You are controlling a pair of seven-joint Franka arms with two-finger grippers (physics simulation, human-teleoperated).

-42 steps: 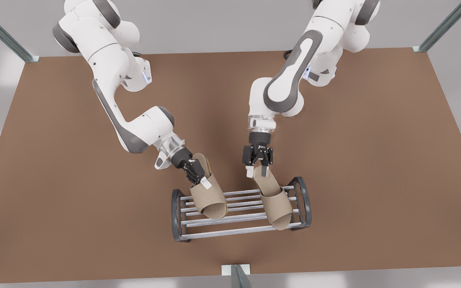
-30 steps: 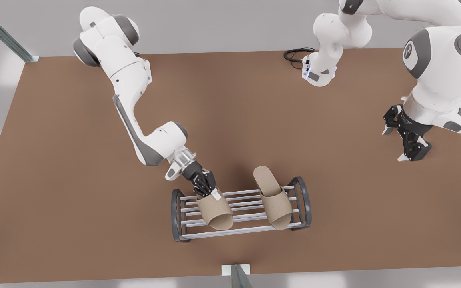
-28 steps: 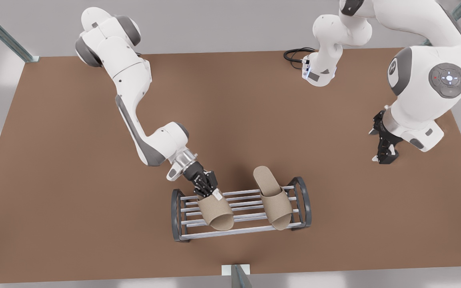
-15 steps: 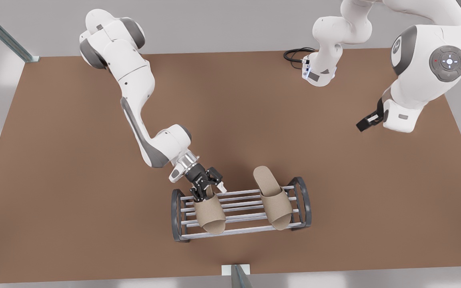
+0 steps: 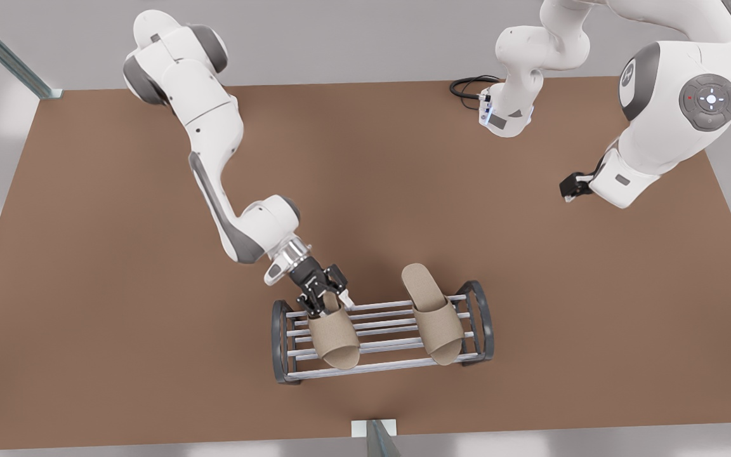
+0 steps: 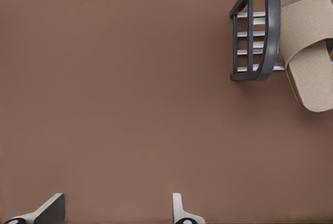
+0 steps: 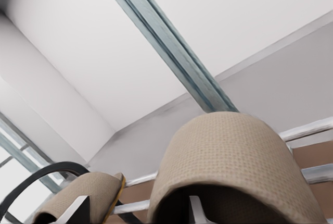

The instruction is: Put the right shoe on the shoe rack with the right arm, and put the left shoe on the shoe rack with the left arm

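The right gripper [image 5: 329, 298] has just spread its jaws and released the right shoe [image 5: 334, 336] onto the shoe rack [image 5: 276, 343] beside the left shoe [image 5: 432, 314], while the left gripper [image 6: 114, 211], jaws spread and empty, has withdrawn, so I judge the task nearly complete.

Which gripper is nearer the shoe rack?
Right. The right gripper sits at the shoe rack's back edge; the left gripper hangs far off toward the front view's right.

Light was bright, even and diffuse; soft shadows pooled on the table [image 5: 118, 304] beneath the shoe rack [image 5: 381, 333].
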